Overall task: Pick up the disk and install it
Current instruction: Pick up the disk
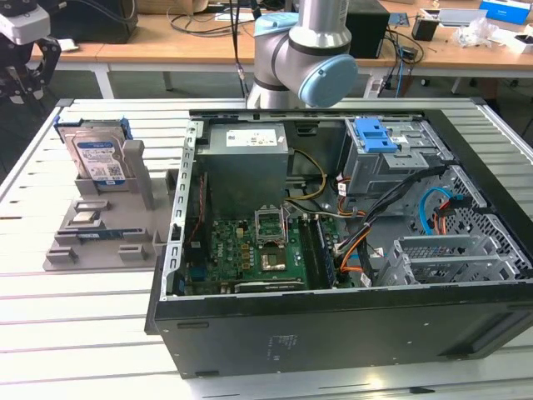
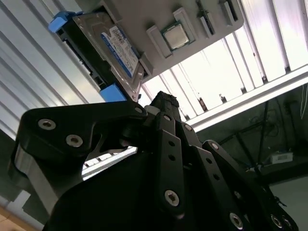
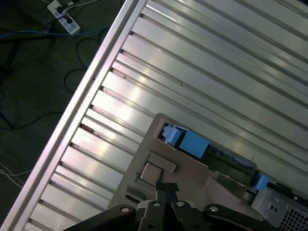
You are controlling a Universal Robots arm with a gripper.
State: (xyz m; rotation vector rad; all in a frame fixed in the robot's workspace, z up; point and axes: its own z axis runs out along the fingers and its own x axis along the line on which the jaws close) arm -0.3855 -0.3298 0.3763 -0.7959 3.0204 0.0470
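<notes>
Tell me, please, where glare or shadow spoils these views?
Second wrist view: glare whites out the table slats beyond the holder block; the gripper reads as a dark mass, yet the disk is evenly lit. First wrist view: soft sheen streaks the slats, and the floor is dim. Exterior view: glare washes out the slats at the left and front left, and the computer case is shaded inside.
</notes>
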